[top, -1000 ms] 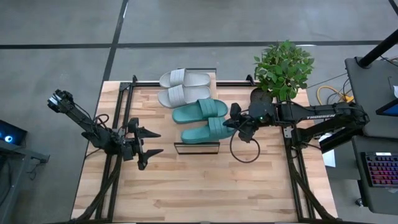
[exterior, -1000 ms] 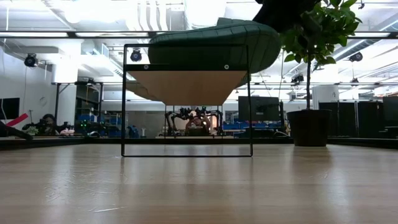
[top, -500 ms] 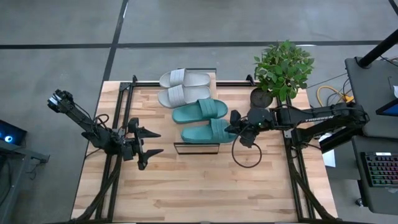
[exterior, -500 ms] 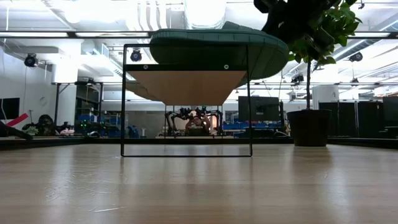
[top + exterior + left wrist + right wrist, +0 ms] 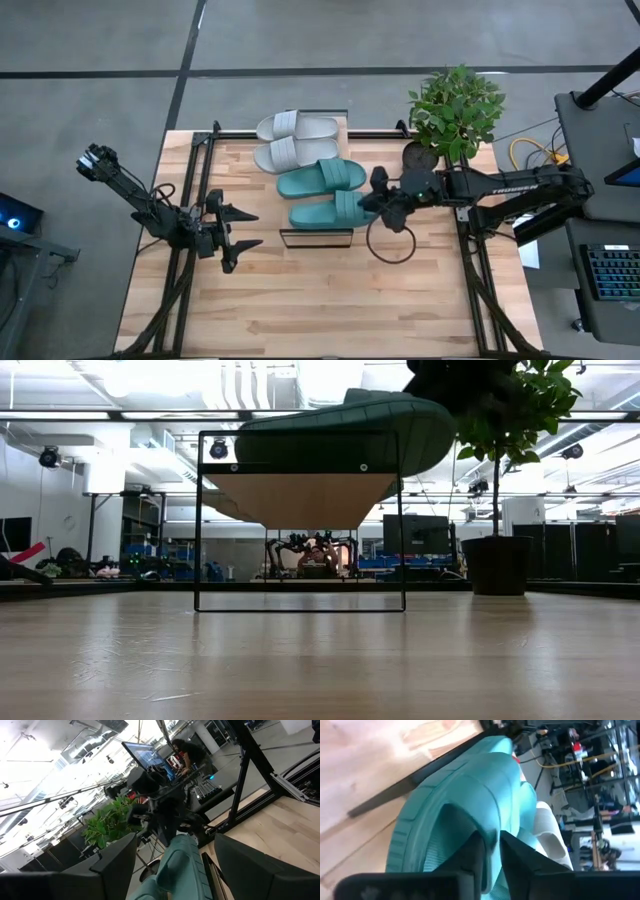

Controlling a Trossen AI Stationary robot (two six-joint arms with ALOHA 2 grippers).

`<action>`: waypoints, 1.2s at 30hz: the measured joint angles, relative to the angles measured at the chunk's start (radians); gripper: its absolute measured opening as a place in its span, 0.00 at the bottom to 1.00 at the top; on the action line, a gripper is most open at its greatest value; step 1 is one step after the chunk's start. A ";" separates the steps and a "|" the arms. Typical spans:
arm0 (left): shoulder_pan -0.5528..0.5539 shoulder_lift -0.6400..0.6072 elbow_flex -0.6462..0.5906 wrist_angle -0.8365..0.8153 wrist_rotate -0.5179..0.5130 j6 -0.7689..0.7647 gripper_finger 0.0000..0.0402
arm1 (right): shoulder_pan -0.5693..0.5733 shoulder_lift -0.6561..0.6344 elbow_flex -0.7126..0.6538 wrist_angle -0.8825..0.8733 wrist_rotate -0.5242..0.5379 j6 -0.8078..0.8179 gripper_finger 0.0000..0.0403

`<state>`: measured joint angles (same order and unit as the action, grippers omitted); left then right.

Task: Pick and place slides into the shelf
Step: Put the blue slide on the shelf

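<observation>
Four slides lie side by side across the top of the shelf: two white ones at the far end, then a teal one, then the nearest teal slide. Seen from table height, this slide rests on the shelf's plank and overhangs its right side. My right gripper is shut on that slide's strap at its right end. My left gripper hangs open left of the shelf, touching nothing. My right gripper pinches the front edge of the teal slide's strap between its two fingers. One finger sits in the foot opening under the strap, the other on the strap's outside. It comes from the table's right, slanting down. The slide's sole lies on the shelf top.
A potted plant stands at the far right, close behind my right arm; its pot is right of the shelf. A cable loop hangs under my right wrist. Bare tabletop lies on the near side of the shelf.
My right gripper has rolled its wrist while staying at the slide's right end. The nearest teal slide rocked with it on the shelf top, lying flatter half a second ago and now tipped again. My left arm kept still.
</observation>
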<state>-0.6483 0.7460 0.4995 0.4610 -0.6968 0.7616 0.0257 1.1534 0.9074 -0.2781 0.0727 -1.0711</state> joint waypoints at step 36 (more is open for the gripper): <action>0.000 0.000 0.000 -0.008 0.001 -0.022 0.63 | 0.000 0.002 0.146 -0.118 0.078 0.226 0.49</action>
<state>-0.6483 0.7456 0.4995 0.4530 -0.6960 0.7395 0.0257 1.1555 1.0529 -0.3966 0.1512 -0.8446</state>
